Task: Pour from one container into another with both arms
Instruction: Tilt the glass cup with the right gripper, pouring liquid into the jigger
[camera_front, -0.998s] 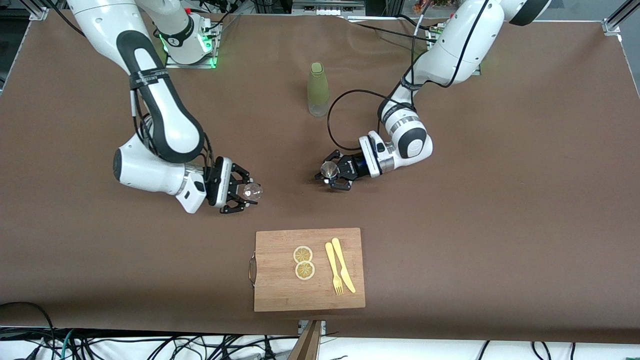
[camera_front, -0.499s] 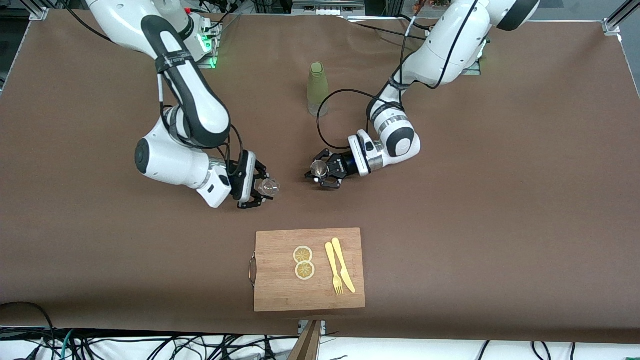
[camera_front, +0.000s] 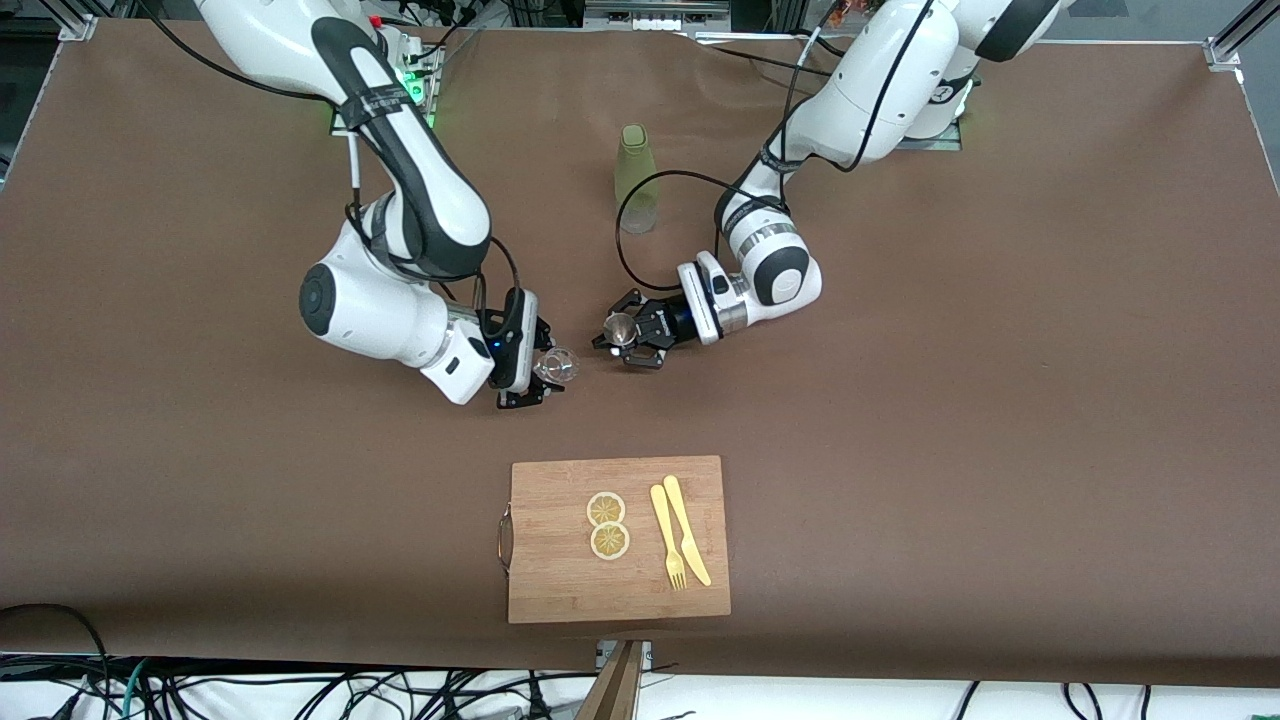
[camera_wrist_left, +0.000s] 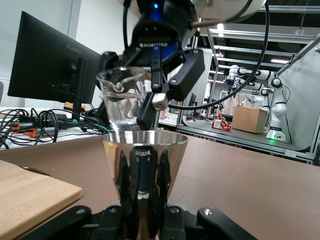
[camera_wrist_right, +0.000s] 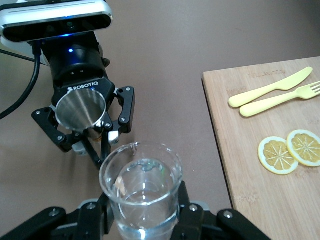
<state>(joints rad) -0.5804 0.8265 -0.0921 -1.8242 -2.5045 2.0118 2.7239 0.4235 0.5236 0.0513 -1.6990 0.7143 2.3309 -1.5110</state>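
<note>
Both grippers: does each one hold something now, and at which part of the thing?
The right gripper is shut on the glass beaker, gripped low on its wall. The left gripper is shut on the metal cup, gripped at its narrow lower part.

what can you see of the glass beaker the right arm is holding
The glass beaker is clear, with a small pour spout on its rim and a little clear liquid inside. It is upright, clamped in the right gripper, up over bare table, close to the metal cup held by the left gripper.

brown-covered table (camera_front: 1000, 400); dark monitor (camera_wrist_left: 45, 70) on cable-strewn desk; bright ceiling lights; white wall.
</note>
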